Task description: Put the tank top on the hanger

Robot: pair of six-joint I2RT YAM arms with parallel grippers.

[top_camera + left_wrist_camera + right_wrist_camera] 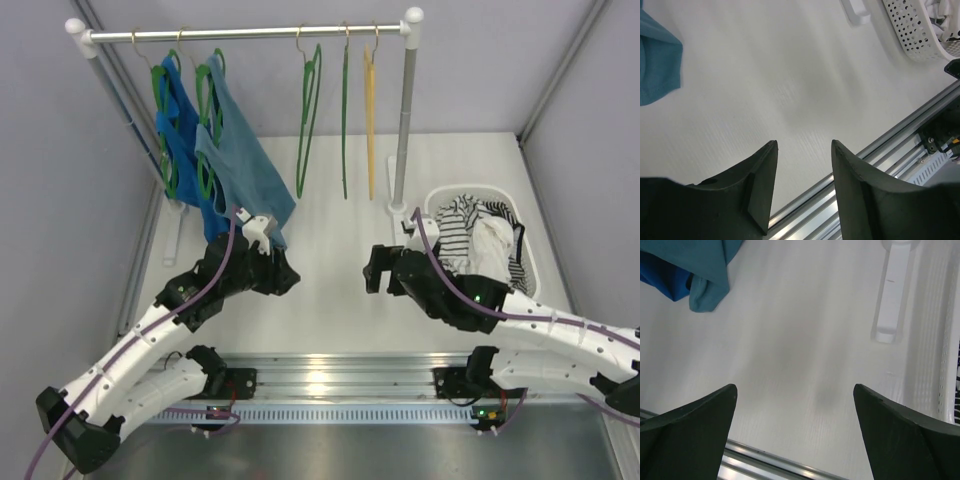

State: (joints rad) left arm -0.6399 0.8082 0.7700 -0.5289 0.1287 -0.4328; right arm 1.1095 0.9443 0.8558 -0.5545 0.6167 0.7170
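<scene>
My left gripper (802, 146) and right gripper (795, 389) both hang empty with jaws apart over the white tabletop (330, 240). The rail (250, 33) carries two blue tank tops (238, 150), two bare green hangers (308, 115) and one yellow hanger (370, 120). The white tank top (492, 245) lies in the one perforated white basket (475, 190), beside what looks like a single striped garment (455, 220). The walls are grey.

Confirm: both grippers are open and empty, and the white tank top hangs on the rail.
Wrong: the top view shows the white tank top in the laundry basket, not on the rail. The left gripper and right gripper are open and empty.
</scene>
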